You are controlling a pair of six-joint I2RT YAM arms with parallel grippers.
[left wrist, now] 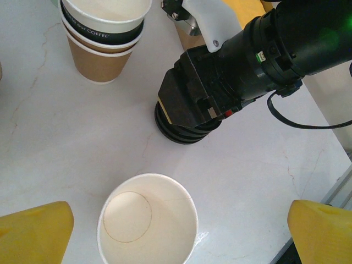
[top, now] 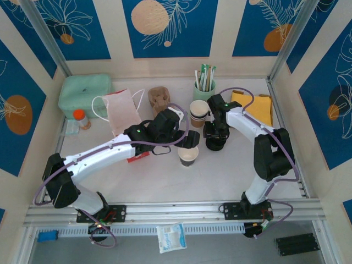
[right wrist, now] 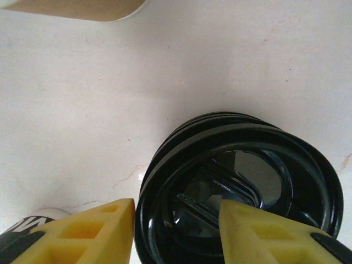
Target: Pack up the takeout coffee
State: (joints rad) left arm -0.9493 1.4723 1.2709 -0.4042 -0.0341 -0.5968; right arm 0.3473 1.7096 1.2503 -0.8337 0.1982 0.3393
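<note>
The takeout coffee cup [top: 188, 157], cream with a dark band, stands upright at mid-table with no lid on it, and its inside [left wrist: 147, 220] looks empty. My left gripper [top: 187, 144] hovers over it, open, with its yellow fingers well apart on either side of the cup [left wrist: 179, 236]. Just to the right sits a stack of black lids [top: 214, 144] [right wrist: 236, 165]. My right gripper [top: 215, 133] is down on that stack. One of its fingers is outside the rim and the other is over the top lid's centre [right wrist: 176, 231]. The jaws are open.
A stack of lidless banded cups [top: 199, 111] [left wrist: 104, 38] stands behind the lids. A paper bag [top: 120, 113] lies at the back left by a green box [top: 85, 93]. A green holder of straws [top: 204, 88] and yellow envelopes [top: 256, 107] are at the back right.
</note>
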